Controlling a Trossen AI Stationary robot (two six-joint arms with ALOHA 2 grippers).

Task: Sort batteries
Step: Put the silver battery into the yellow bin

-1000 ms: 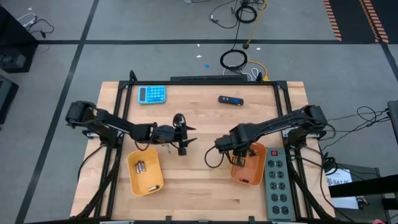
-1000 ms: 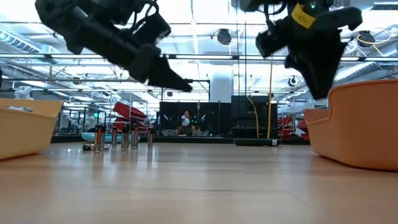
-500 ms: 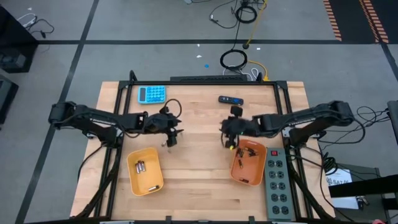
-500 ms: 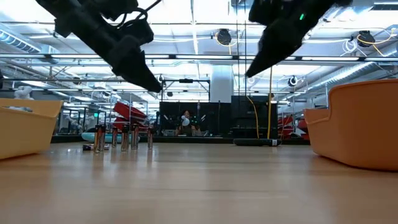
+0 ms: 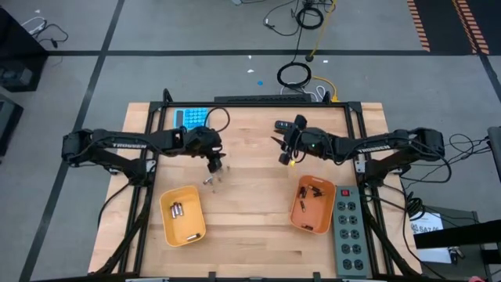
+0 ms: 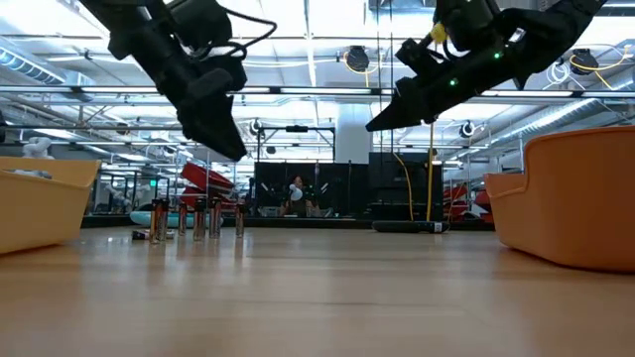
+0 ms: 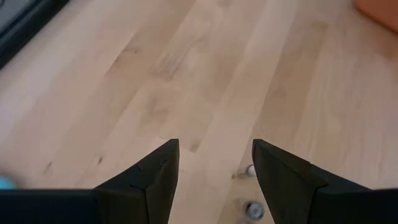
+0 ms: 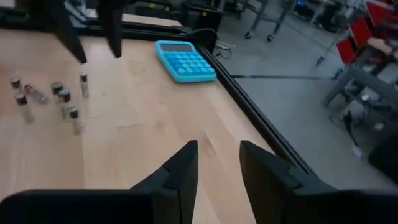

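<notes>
Our left gripper point(image 5: 214, 163) hangs half open, empty, above the standing batteries point(image 5: 212, 178) mid-table. Our right gripper point(image 5: 286, 151), nearly closed, holds nothing. Coming down crooked, we might knock them over.

In the high view, a cluster of batteries point(image 5: 211, 178) stands left of centre on the table point(image 5: 250, 235), under the left pincer point(image 5: 214, 166). One tray point(image 5: 182, 215) sits lower left, another tray point(image 5: 311, 205) lower right beside a power strip point(image 5: 348, 229). The calculator point(image 5: 192, 117) lies upper left.
</notes>
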